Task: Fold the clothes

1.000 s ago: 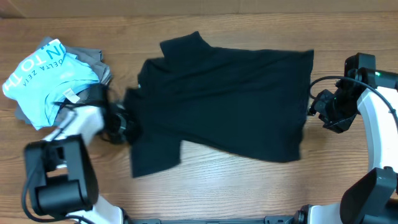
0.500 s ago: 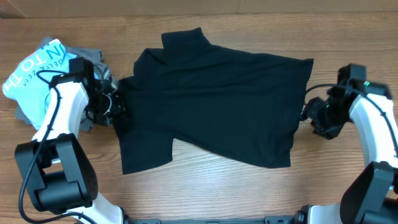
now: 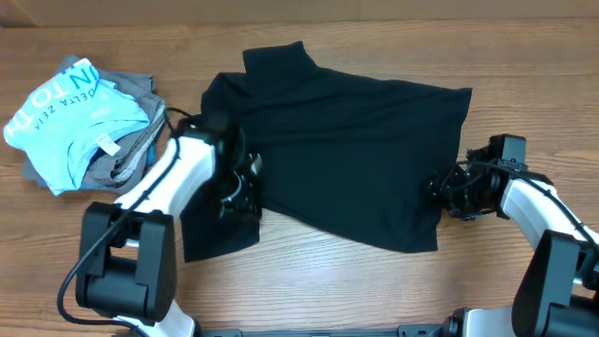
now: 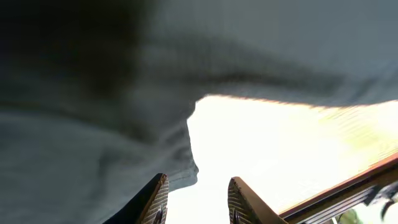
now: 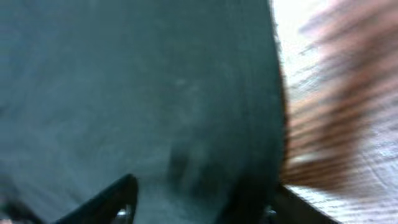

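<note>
Swung the left pincer (image 3: pixel 239 192) inward from the sleeve edge onto the black T-shirt (image 3: pixel 337 140), fingers parted, gripping nothing. Nudged the right pincer (image 3: pixel 447 192) to the hem, likewise parted and empty. Kept the black T-shirt spread on the worktop (image 3: pixel 309 281). Next: pinch edge fabric squarely, lift both sides together, avoid dragging.

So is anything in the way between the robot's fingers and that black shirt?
Nothing visible. The left fingers are over the black T-shirt near its left side, and the right fingers are at its right edge. The pile of blue and grey clothes lies off to the left.
</note>
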